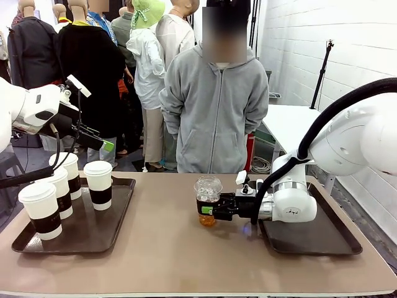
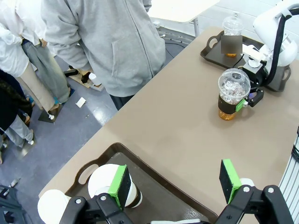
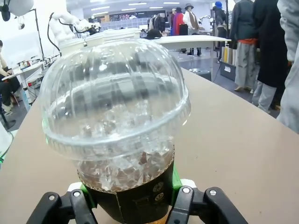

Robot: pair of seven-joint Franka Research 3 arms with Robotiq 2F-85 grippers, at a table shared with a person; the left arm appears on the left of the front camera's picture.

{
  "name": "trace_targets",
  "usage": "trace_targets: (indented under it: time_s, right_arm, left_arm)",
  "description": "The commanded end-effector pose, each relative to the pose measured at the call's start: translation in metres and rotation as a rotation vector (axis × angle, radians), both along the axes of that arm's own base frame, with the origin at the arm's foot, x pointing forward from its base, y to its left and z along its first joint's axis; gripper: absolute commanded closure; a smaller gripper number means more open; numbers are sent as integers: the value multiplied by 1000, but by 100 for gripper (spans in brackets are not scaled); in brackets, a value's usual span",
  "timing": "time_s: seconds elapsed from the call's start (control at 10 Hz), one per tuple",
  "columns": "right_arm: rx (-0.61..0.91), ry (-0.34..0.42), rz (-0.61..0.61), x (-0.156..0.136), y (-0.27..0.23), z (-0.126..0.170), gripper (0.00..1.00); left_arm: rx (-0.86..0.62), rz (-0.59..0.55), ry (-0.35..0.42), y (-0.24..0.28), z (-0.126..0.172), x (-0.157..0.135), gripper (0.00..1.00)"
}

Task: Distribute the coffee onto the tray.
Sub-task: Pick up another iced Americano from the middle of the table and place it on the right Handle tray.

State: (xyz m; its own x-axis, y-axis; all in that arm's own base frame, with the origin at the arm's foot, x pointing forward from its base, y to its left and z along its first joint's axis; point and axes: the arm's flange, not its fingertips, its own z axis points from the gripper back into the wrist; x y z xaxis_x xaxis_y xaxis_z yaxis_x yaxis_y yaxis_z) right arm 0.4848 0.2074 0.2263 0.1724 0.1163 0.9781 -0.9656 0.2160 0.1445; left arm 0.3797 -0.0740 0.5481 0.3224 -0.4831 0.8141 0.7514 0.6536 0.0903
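Broadly, a long tan tabletop [image 1: 167, 248] spans the front view, with a person in a grey zip hoodie [image 1: 214, 105] standing at its far edge, hands behind the back. Two dark brown rectangular plastic trays sit on it: the left tray [image 1: 93, 233] near the robot's left side, the right tray [image 1: 322, 239] under the right arm's wrist.

Four white lidded paper cups with dark brown sleeves [image 1: 99, 184] stand upright on the left tray, clustered toward its left and rear. The left gripper [image 2: 175, 184] hovers above that tray, green pads [image 2: 229, 175] well apart, nothing between them; one white cup sits just below the left pad in its wrist view.

The right gripper [image 1: 214, 208] lies low and horizontal over the bare table, left of the right tray. Its fingers are closed on the dark sleeve of a clear dome-lidded plastic cup with amber liquid and ice [image 1: 208, 200], which stands upright on the table near the middle. The right wrist view shows the green pads touching the sleeve on both sides.

A second clear dome-lidded cup [image 2: 232, 32] stands on the far end of the right tray in the left wrist view.
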Motion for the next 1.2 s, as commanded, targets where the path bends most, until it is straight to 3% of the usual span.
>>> trace_targets:
  time_s: [0.0, 0.5, 0.9, 1.1]
  right_arm:
    - [23, -22, -33, 0, 4, 1, 35]
    - [83, 20, -11, 5, -30, 48, 35]
    - [36, 50, 60, 10, -96, 95, 35]
    - [23, 45, 87, 8, -134, 102, 35]
  left_arm:
    - [-6, -3, 5, 1, -2, 2, 0]
    - [-6, -3, 5, 1, -2, 2, 0]
    - [-6, -3, 5, 1, -2, 2, 0]
    - [-6, -3, 5, 1, -2, 2, 0]
